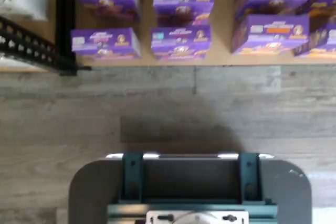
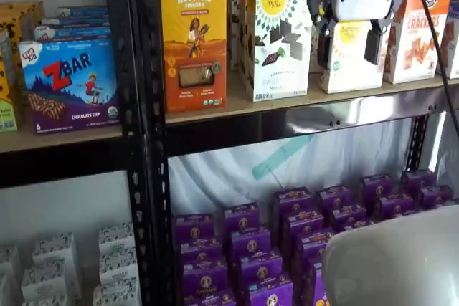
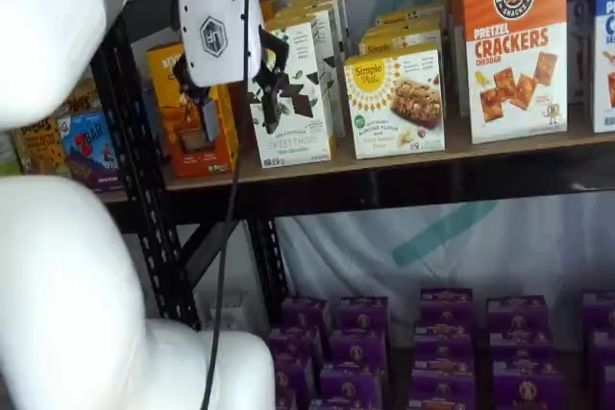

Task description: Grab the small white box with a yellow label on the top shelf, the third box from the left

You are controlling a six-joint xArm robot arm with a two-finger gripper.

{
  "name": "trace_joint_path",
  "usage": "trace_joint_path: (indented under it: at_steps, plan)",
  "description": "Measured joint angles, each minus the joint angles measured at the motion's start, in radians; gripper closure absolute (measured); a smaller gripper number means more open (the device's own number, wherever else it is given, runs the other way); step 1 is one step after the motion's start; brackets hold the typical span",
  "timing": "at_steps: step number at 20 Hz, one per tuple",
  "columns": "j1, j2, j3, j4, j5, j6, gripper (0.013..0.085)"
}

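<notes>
The small white box with the round yellow sun logo stands on the top shelf, between a taller white box and a crackers box. In a shelf view my gripper hides part of it. My gripper hangs in front of the top shelf, white body above and two black fingers down, with a plain gap between them and nothing held. In a shelf view it appears out in front of the boxes, apart from them. The wrist view shows no fingers.
On the top shelf stand an orange box, a taller white box with chocolate squares and a white-and-orange crackers box. Purple boxes fill the bottom level. A black upright stands left. My white arm fills the foreground. The teal-bracketed mount is over the floor.
</notes>
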Motion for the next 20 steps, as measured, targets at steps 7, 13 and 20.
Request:
trace_joint_path:
  at_steps: [7,13,20]
  plan:
    - [-0.056,0.021,0.025,-0.069,-0.114,-0.074,0.0130]
    - [-0.171,0.085,0.020,-0.068,-0.215,-0.182,0.0130]
    - [-0.264,0.172,-0.022,-0.048,-0.300,-0.268,0.0130]
